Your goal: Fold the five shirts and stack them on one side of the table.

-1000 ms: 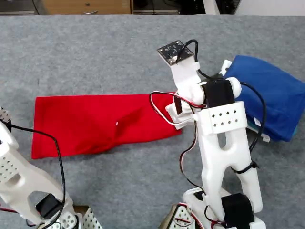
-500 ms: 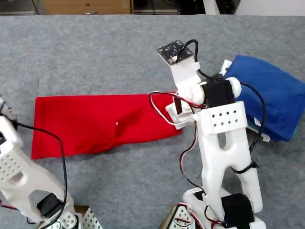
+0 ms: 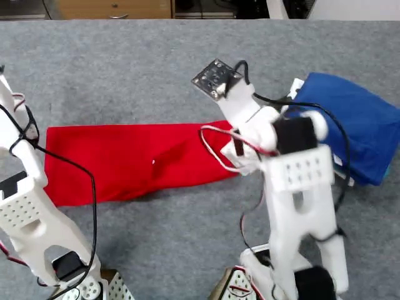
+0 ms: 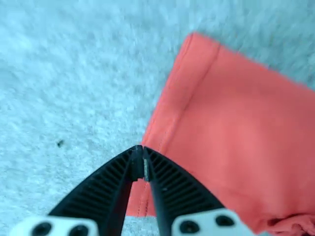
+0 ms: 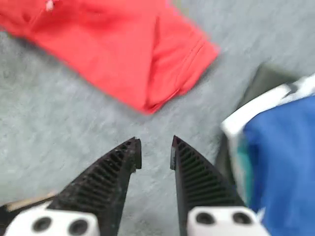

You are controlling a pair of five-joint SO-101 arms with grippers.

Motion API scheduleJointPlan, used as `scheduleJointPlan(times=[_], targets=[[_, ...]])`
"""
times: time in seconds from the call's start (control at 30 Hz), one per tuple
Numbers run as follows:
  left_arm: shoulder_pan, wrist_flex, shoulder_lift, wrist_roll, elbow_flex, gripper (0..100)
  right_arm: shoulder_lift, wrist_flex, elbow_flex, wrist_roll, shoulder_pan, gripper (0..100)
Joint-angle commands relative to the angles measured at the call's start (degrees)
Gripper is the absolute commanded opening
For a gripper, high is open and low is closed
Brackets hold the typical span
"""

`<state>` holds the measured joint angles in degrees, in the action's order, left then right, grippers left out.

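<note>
A red shirt (image 3: 137,161) lies folded into a long strip across the middle of the grey table. My left gripper (image 4: 142,164) is shut, its tips over the hem at the red shirt's (image 4: 236,128) left end; no cloth is visibly pinched. The left arm (image 3: 22,181) stands at the table's left edge. My right gripper (image 5: 154,147) hangs open above bare table, just off the red shirt's (image 5: 123,54) right end. A folded blue shirt (image 3: 356,125) tops a stack at the right, and that blue shirt (image 5: 285,147) lies beside the right gripper.
The right arm (image 3: 294,181) stands between the red shirt and the blue stack. Under the blue shirt, white and teal cloth edges (image 5: 246,123) stick out. Grey carpet-like table (image 3: 125,69) stretches behind and in front of the red shirt. Wooden furniture (image 3: 112,9) lines the far edge.
The left arm has swung up from the near left corner to the red shirt's left end. The right arm's wrist has turned a little to the left.
</note>
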<state>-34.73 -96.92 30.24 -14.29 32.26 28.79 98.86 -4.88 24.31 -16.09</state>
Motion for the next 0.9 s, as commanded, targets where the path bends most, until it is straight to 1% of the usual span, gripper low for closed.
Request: scheduleJointPlan(times=[0.0,0.1,0.27,0.4,0.47,0.63,0.7,0.87], targets=[[0.62,-2.20,-3.12,-0.44,6.51,2,8.40,-4.48,2.07,3.34,1.10,12.2],[1.58,-2.37,-6.37,-0.44,7.03,2,12.97,-8.09,-4.09,4.92,1.27,12.1],[4.04,-2.37,-13.05,-0.18,4.04,2,18.24,-15.12,-14.99,4.48,6.29,12.1],[5.27,-1.93,-19.30,-0.18,-2.20,2,20.97,-16.44,-19.12,4.48,7.87,12.1],[5.19,0.35,-22.64,-0.26,-6.07,2,21.41,-16.62,-20.09,4.31,7.87,12.1],[4.48,6.86,-28.09,-1.67,-19.16,2,17.54,-16.79,-20.26,-2.20,7.87,12.1],[4.31,9.14,-28.18,-1.41,-22.68,2,14.29,-17.05,-20.18,-3.34,7.69,12.1],[4.40,9.49,-28.09,-1.41,-24.09,2,7.16,-19.25,-20.44,-3.25,7.87,12.1]])
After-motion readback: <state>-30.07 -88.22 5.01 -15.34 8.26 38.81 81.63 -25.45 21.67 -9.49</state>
